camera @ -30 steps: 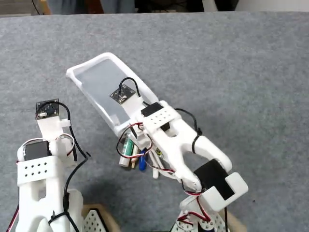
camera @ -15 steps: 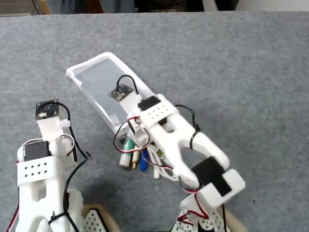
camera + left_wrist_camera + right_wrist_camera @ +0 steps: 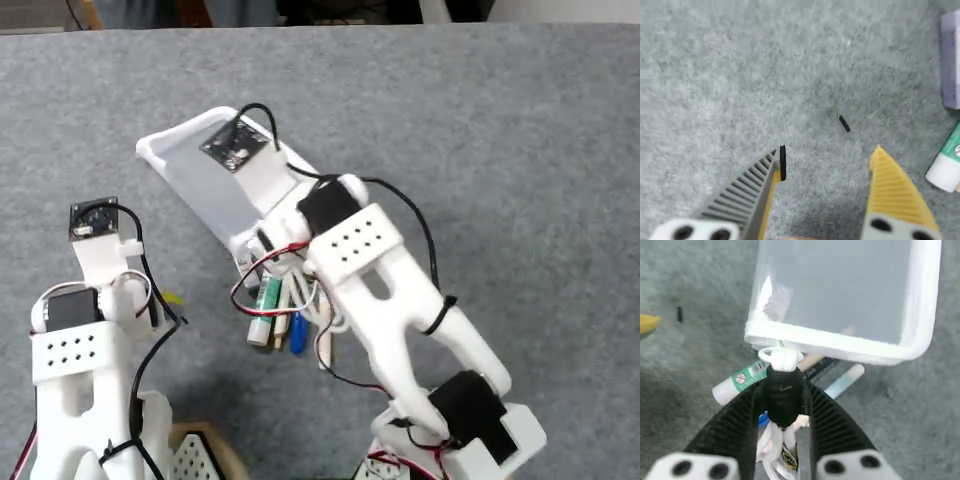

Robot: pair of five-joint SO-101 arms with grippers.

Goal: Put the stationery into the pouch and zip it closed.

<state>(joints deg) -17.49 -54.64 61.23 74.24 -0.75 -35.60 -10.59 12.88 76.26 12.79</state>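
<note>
- The surface (image 3: pixel 520 150) is a grey, felt-like mat. It covers the whole work area under both arms.
- Past its far edge, the high view shows a narrow dark strip of room. The shapes in it are too cut off to make out.
- A small black fleck (image 3: pixel 844 123) lies on the bare mat between the left gripper's fingers.
- The pouch (image 3: pixel 190 165) is translucent with a white rim. It lies at a slant, its near end lifted off the surface, in front of the right arm.
- The stationery lies outside the pouch in a loose cluster, just beside its near end. It includes a glue stick (image 3: pixel 265 305), a blue pen (image 3: pixel 297 333) and a dark pen (image 3: pixel 812 371) partly under the pouch rim.
- The right gripper (image 3: pixel 784 377) is clamped on a small black piece (image 3: pixel 784 395). The tip of that piece meets the white zip pull (image 3: pixel 777 357) at the pouch's corner.
- The left gripper (image 3: pixel 830 150) hangs over bare mat beside the cluster, its jaws spread wide and holding nothing.
- The glue stick has a green label with white print and a red mark, too small to read.
- The dark pen carries pale lettering along its barrel, also illegible.
- A yellow-and-black tag (image 3: pixel 788 456) shows under the right gripper. Its print cannot be read.
</note>
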